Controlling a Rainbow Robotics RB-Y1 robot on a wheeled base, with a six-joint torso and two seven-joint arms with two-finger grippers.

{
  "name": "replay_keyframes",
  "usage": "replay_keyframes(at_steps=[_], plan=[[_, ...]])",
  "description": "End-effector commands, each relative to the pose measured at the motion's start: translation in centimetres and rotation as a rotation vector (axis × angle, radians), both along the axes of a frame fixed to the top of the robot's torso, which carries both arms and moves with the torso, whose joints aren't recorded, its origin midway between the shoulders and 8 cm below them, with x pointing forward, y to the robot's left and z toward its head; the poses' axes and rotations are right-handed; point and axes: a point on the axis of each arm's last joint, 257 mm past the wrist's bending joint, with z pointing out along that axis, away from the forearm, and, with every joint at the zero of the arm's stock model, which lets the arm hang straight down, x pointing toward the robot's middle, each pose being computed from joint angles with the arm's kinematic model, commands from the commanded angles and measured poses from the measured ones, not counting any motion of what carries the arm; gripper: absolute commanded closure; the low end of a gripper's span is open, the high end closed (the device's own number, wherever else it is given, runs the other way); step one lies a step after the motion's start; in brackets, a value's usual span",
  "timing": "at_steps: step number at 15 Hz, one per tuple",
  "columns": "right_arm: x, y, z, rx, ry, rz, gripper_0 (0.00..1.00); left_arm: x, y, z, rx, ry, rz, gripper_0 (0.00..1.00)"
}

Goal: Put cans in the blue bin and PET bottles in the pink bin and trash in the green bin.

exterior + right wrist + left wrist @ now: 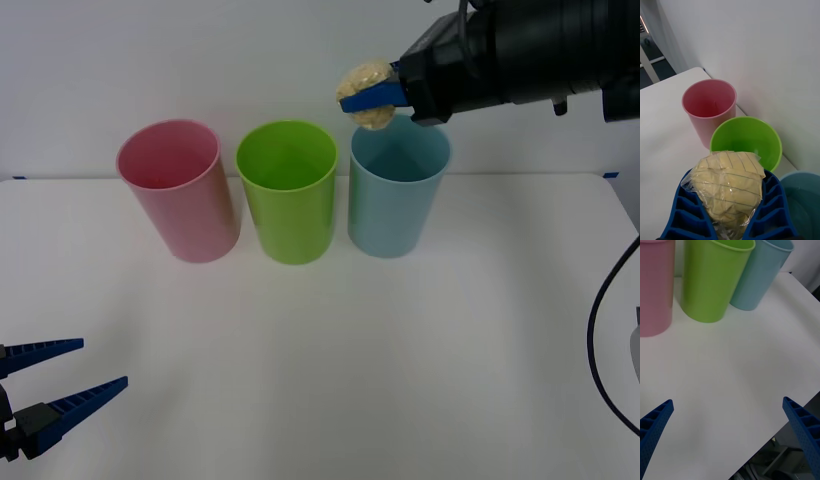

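1. Spanning the whole scene, a white table (330,370) against a pale wall.
2. Reaching in from the right, high above the table, the black right arm (540,55).
3. Standing upright in a row near the table's far edge, the pink bin (180,190) on the left, the green bin (288,192) in the middle, the blue bin (398,190) on the right; green and blue almost touching, pink a little apart.
4. Hovering above the blue bin's rim on the side nearest the green bin, the right gripper (368,97), blue ribbed fingers (769,213) clenched on the trash.
5. Waiting low at the table's near left corner, the left gripper (60,375), fingers (655,423) spread wide, grasping nothing.
6. Pinched between the right fingers, off the table, the trash (728,183): a pale yellow crumpled wad in clear film.
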Motion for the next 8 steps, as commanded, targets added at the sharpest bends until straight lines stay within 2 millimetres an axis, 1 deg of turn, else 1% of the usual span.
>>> replay_keyframes(at_steps=[1,3,5,8], plan=[[2.9,2.1,0.8,-0.033,0.048,-0.012,1.00,0.0,0.0,0.0,0.000,0.000,0.000,0.00],[4.7,3.6,0.4,-0.067,0.074,-0.034,1.00,0.0,0.0,0.0,0.000,0.000,0.000,0.00],[6.2,5.3,-0.6,-0.106,0.085,-0.061,1.00,0.0,0.0,0.0,0.000,0.000,0.000,0.00],[7.5,7.8,-3.8,-0.162,0.081,-0.085,1.00,0.0,0.0,0.0,0.000,0.000,0.000,0.00]])
